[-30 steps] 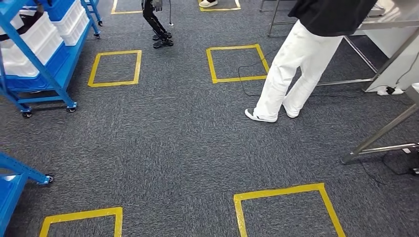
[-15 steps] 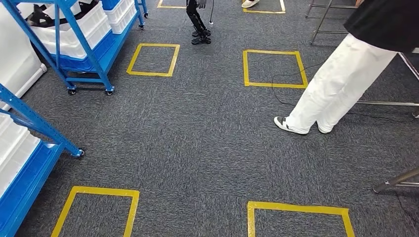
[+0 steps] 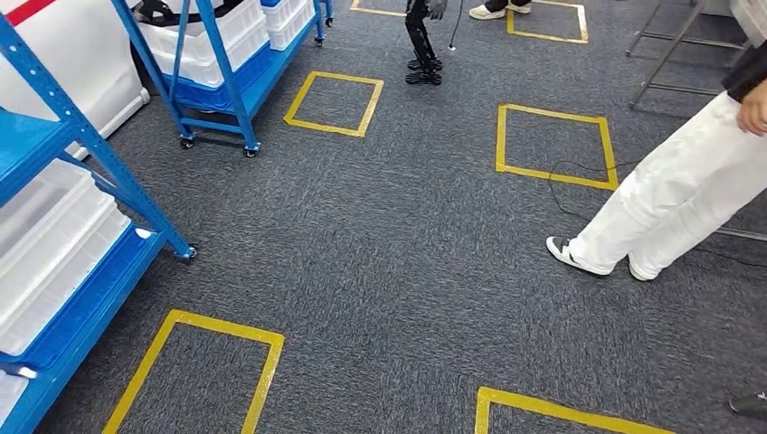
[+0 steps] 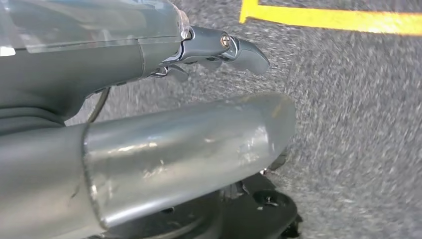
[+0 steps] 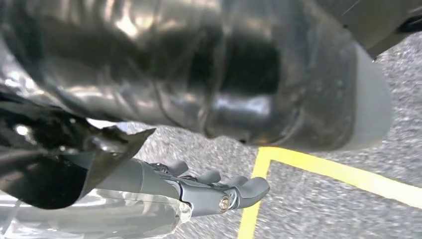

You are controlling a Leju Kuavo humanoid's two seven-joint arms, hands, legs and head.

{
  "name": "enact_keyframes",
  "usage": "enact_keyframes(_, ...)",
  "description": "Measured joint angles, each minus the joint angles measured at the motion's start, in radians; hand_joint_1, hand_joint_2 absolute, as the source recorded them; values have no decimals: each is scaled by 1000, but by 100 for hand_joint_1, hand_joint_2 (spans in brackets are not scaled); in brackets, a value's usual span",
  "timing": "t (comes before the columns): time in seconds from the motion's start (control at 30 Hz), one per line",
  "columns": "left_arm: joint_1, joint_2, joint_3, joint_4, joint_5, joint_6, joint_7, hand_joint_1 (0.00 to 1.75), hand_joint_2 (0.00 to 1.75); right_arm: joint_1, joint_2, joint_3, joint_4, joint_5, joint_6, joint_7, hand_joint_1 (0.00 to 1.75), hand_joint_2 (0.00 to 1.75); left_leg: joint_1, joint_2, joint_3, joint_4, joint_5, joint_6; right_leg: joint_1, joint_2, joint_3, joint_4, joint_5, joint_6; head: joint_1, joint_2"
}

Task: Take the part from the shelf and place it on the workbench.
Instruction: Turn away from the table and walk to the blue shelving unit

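Note:
A blue shelf rack [image 3: 86, 149] stands close on the left, with white bins [image 3: 50, 240] on its lower level. A second blue wheeled rack [image 3: 231, 90] stands farther back, also loaded with white bins [image 3: 213, 32]; something dark [image 3: 172, 11] lies in the top one. My left hand [image 4: 219, 50] hangs over the grey carpet, fingers stretched out and holding nothing. My right hand [image 5: 214, 191] hangs the same way, empty, next to a yellow tape line [image 5: 318, 169].
A person in white trousers [image 3: 674, 194] stands at the right, a black cable [image 3: 565, 185] on the floor beside them. Metal table legs [image 3: 665, 59] show at the far right. Another robot's dark legs [image 3: 421, 45] stand at the back. Yellow tape squares [image 3: 552, 140] mark the carpet.
The whole view has swung left: the blue racks have come further into the picture and the person has slid to the right edge. The camera has turned, not the things.

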Motion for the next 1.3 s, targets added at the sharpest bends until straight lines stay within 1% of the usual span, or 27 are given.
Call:
enact_keyframes(0.03,-1,0,0,0,0,0,0,0,0,0,0,0,1,0,0,0,0,0,-1,-13,-1,2,0,-3,1,18,22,-53,22,-4,0,0)
enact_keyframes(0.1,0,-1,0,0,-1,0,0,0,0,-2,0,0,3,1,0,-1,0,0,1,-33,-7,3,1,-14,5,35,37,-94,31,-10,0,0)
enact_keyframes(0.17,3,-1,0,0,-1,1,0,0,0,-6,0,0,4,1,0,-2,0,0,4,-42,-13,4,1,-27,6,12,40,-102,36,-18,0,0)
enact_keyframes(0.23,5,-1,0,0,-1,1,0,0,0,-6,1,0,4,2,0,-3,0,0,3,1,-32,41,-27,-36,2,-13,45,-116,42,-33,-1,0)
enact_keyframes(0.3,2,-1,0,0,-1,1,0,0,0,-4,1,0,5,1,0,-4,0,0,4,55,-85,153,-93,-45,2,-43,47,-122,43,-43,-1,0)
enact_keyframes(0.33,0,-1,0,0,-1,1,-1,0,0,-4,1,0,6,1,0,-4,0,0,7,66,-118,220,-124,-51,3,-59,46,-122,42,-44,-1,0)
enact_keyframes(0.37,0,-1,0,0,-1,1,-1,0,0,-3,1,1,6,-2,0,-3,0,0,9,71,-141,268,-140,-56,4,-74,46,-122,41,-44,-1,0)
enact_keyframes(0.4,2,-1,0,0,-1,2,-1,0,0,-3,1,3,7,-8,0,1,0,0,12,74,-147,285,-138,-60,4,-89,46,-122,39,-43,-1,0)
enact_keyframes(0.43,3,-1,0,0,-1,2,-1,0,0,-2,1,7,7,-16,-2,6,0,0,15,79,-132,260,-116,-63,4,-102,48,-121,37,-41,-1,0)
enact_keyframes(0.47,5,0,0,0,-1,3,-1,0,0,1,2,14,6,-24,-4,13,0,0,17,90,-98,200,-83,-64,3,-114,51,-120,34,-37,-1,0)
enact_keyframes(0.5,4,0,0,0,-1,3,-1,0,0,3,1,22,5,-31,-7,19,0,0,17,113,-59,125,-54,-63,4,-125,54,-118,30,-33,-1,0)
enact_keyframes(0.57,1,0,0,0,-1,4,-2,0,0,8,1,36,2,-38,-8,25,0,0,14,144,-3,22,-20,-53,7,-144,60,-112,21,-20,-1,0)
enact_keyframes(0.6,0,0,0,0,-1,4,-2,0,0,9,1,41,0,-39,-8,26,0,0,10,148,4,7,-19,-46,9,-152,63,-110,18,-14,-1,0)
enact_keyframes(0.67,2,1,1,0,0,5,-2,0,0,9,1,48,-5,-40,-9,27,0,0,8,128,3,5,-17,-31,8,-161,69,-110,14,-2,-1,0)
enact_keyframes(0.73,4,2,2,0,1,10,-2,0,0,10,0,53,-10,-38,-9,27,0,0,11,109,6,-1,-12,-18,3,-120,62,-81,-13,10,-1,0)
enact_keyframes(0.8,0,1,2,0,2,15,-3,0,0,13,0,53,-13,-37,-9,29,0,0,11,89,6,-4,-7,-7,0,-60,15,24,-75,15,-1,0)
enact_keyframes(0.83,-1,0,2,0,2,17,-3,0,0,16,-1,54,-14,-37,-8,30,0,0,9,77,4,-4,-7,-3,0,-46,-19,93,-107,14,-1,0)
enact_keyframes(0.87,-1,0,2,0,2,19,-4,0,0,18,-1,54,-16,-37,-8,33,0,0,8,65,4,-3,-7,-2,1,-41,-50,150,-124,13,-1,0)
enact_keyframes(0.9,-1,0,3,0,2,20,-4,0,0,21,-1,56,-20,-38,-8,38,0,0,6,50,5,-3,-7,-1,1,-39,-67,178,-121,11,-1,0)
enact_keyframes(0.93,0,0,3,0,2,21,-3,0,0,24,-1,58,-24,-38,-8,43,0,0,6,35,7,-2,-7,-1,1,-38,-67,165,-97,8,-1,0)
enact_keyframes(0.97,0,0,3,0,3,22,-3,0,0,27,-2,60,-30,-38,-8,48,0,0,5,20,9,-2,-8,-2,1,-33,-50,118,-57,4,-1,0)
enact_keyframes(1.03,-1,-2,3,0,3,22,-2,0,0,33,-2,64,-38,-37,-8,56,0,0,5,-8,11,-1,-9,-5,1,15,3,-20,18,-6,-1,0)
enact_keyframes(1.1,-2,-5,3,1,3,24,1,0,0,36,-3,66,-43,-35,-8,61,0,0,8,-30,5,1,-10,-14,3,54,30,-93,44,-12,-1,0)
enact_keyframes(1.17,-1,-6,4,1,2,27,4,0,0,36,-3,67,-45,-30,-8,59,0,0,12,-51,-1,-2,-7,-30,4,41,33,-101,43,-16,-1,0)
enact_keyframes(1.2,1,-6,4,2,2,28,3,0,0,35,-2,67,-46,-27,-8,55,0,0,12,-44,-4,2,-10,-35,3,28,37,-108,45,-21,-1,0)
enact_keyframes(1.23,1,-6,5,3,3,28,2,0,0,35,-2,67,-46,-25,-8,50,0,0,11,-23,-12,17,-22,-41,1,14,41,-115,48,-27,-1,0)
enact_keyframes(1.3,-2,-6,5,4,4,29,-2,0,0,36,0,67,-45,-23,-8,44,0,0,9,40,-55,108,-77,-48,0,-19,48,-125,50,-36,-2,0)
